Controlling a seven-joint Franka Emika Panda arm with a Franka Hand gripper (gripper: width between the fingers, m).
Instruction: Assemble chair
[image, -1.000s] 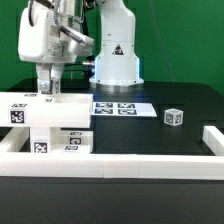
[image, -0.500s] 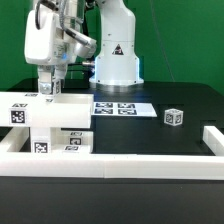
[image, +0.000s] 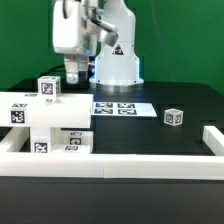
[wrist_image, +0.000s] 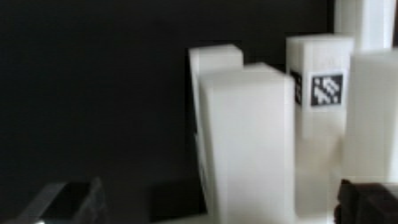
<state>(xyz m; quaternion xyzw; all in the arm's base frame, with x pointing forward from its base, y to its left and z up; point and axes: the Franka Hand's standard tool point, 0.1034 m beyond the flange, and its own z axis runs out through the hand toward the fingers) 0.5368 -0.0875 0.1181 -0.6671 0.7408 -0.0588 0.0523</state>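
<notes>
The gripper (image: 72, 73) hangs above the table (image: 150, 125) toward the exterior view's left, its two fingers spread apart with nothing between them, lifted clear of the parts below. Just beside and below it, a small upright chair piece (image: 48, 88) with a black-and-white tag on its face stands on top of the cluster of white chair parts (image: 45, 125) gathered at the exterior view's left, near the front border rail (image: 110, 163). Several blocks in that cluster show tags on their front faces. The marker board (image: 122, 108) lies flat near the middle of the table, in front of the robot base (image: 115, 60). A single small tagged cube (image: 174, 117) sits well apart from the cluster, toward the exterior view's right. In the wrist view, tall white upright bars (wrist_image: 249, 140) stand close together, one carrying a tag (wrist_image: 327, 90) on its side, and the dark fingertips (wrist_image: 71, 203) show at the picture's edge, wide apart and gripping nothing
</notes>
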